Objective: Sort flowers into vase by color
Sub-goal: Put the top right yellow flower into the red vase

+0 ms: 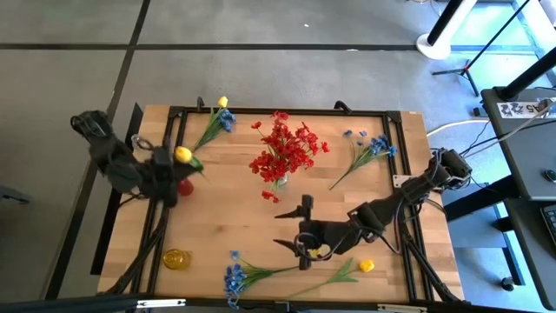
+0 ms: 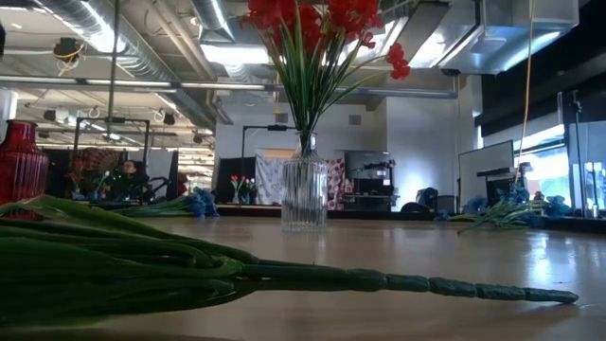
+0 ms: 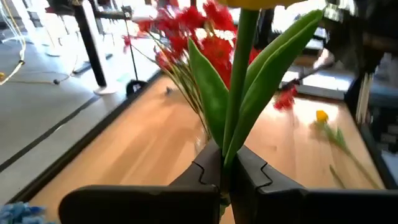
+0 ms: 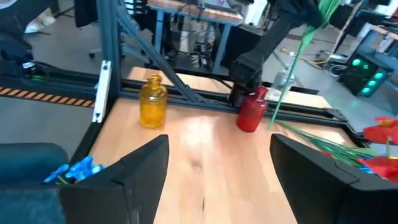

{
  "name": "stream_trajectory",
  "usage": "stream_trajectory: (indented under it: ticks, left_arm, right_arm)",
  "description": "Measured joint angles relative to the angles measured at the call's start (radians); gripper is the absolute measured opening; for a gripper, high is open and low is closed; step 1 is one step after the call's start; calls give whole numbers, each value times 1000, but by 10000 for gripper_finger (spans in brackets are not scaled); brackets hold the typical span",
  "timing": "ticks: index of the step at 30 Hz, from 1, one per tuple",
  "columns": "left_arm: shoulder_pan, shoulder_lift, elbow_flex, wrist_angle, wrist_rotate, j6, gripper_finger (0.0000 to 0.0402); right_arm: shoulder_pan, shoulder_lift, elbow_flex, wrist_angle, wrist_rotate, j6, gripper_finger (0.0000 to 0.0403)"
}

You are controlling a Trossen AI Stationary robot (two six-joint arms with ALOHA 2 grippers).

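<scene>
My left gripper (image 1: 174, 172) is shut on a yellow flower (image 1: 182, 155) at the table's left, just above a red vase (image 1: 185, 186). A clear vase (image 1: 280, 180) at the table's middle holds a bunch of red flowers (image 1: 285, 148). My right gripper (image 1: 295, 228) hangs open near the front middle, nothing between its fingers. A yellow vase (image 1: 176, 258) stands at the front left. Another yellow flower (image 1: 366, 265) lies on the boards right of my right gripper. Blue flowers lie at the front (image 1: 234, 278), far right (image 1: 373, 146) and far left (image 1: 219, 122). My left gripper pinches the yellow flower's green stem (image 3: 229, 155) between its two fingers, just below where the leaves branch off. The fingers lie across the stem, coming roughly level from the table's left. The flower is lifted clear and stands up from the fingers, bloom on top.
A black metal frame (image 1: 261, 111) runs along the table's edges. A thick green stem (image 2: 284, 277) lies on the boards close to the low camera. Bare wood shows between the clear vase and the red vase.
</scene>
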Motion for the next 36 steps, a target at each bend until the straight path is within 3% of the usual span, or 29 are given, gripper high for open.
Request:
stream_trajectory:
  ticks: [6, 13, 20, 29, 36]
  left_arm:
    - [0, -165, 101, -202, 96, -33, 5]
    - [0, -244, 207, -393, 291, -69, 5]
    - [1, -274, 220, -544, 301, -91, 5]
    - [2, -275, 400, -606, 315, -56, 5]
    - [2, -274, 334, -621, 329, -76, 5]
  right_arm:
    - [-3, 0, 0, -28, 3, 36, 280]
    - [-3, 0, -1, -63, 37, 90, 280]
    - [-3, 0, -1, -64, 81, 137, 280]
    - [-3, 0, -1, -29, 160, 140, 280]
    - [-3, 0, -1, -29, 177, 164, 280]
